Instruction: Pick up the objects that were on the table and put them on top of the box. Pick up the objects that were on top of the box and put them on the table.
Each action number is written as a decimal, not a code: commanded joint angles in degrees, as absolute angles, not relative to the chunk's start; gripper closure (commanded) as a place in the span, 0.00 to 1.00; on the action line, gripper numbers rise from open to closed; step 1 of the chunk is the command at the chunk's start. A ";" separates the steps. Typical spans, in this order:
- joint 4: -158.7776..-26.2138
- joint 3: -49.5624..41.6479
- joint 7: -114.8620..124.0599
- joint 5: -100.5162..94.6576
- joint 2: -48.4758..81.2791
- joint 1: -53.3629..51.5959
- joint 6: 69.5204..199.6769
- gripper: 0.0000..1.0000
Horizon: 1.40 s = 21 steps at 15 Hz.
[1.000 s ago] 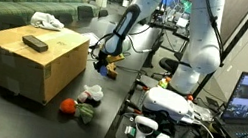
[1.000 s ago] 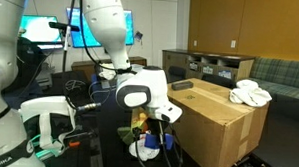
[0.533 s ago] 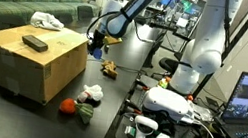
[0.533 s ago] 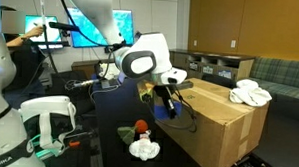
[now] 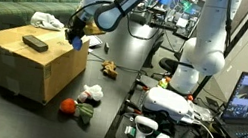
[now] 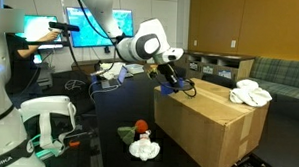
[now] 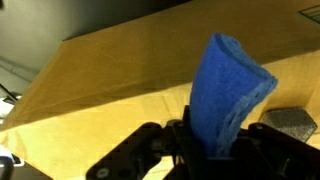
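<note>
Lifted off the bench (image 5: 110,102) and swung across in the last second, the tool (image 5: 75,39) now hangs over the near edge of the box (image 5: 24,58), clamped on a blue cloth (image 7: 230,90).
Carry the cloth further inward before lowering, so that it settles on bare cardboard short of the dark block (image 5: 34,42) and well short of the white cloth (image 5: 46,21) at the far side. Part the tool only once the cloth rests on the top; released at the edge, it would likely slide back down.
</note>
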<state>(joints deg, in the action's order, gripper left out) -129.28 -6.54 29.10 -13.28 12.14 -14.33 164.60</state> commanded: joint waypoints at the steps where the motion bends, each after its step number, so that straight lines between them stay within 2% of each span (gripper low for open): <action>1: -120.33 -6.91 30.23 -14.59 19.24 -15.34 164.09 0.97; 9: -106.88 -9.69 27.60 -13.19 31.82 -16.33 163.30 0.97; 21: -102.11 -9.00 23.38 -11.59 33.01 -13.97 160.43 0.97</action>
<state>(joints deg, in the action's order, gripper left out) -104.80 -8.96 25.48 -12.95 31.58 -14.49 160.96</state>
